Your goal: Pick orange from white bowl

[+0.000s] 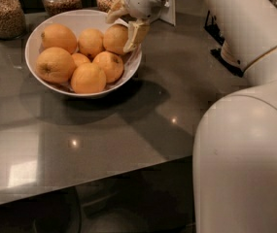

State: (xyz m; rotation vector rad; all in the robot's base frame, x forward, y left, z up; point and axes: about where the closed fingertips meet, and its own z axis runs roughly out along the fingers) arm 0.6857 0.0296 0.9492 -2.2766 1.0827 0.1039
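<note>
The white bowl [41, 35] sits at the back left of the grey table and holds several oranges. My gripper [121, 32] reaches down from above into the bowl's back right side. It is open, with one finger [134, 33] against the right side of the orange [112, 39] and the other behind it near the rim. The orange rests in the bowl between the two fingers, beside another orange [90, 41].
Glass jars of grains [2, 13] stand behind the bowl along the table's back edge. A dark rack with stacked white plates [228, 57] sits at the right, partly hidden by my arm [245, 130]. The table's front edge runs along the bottom.
</note>
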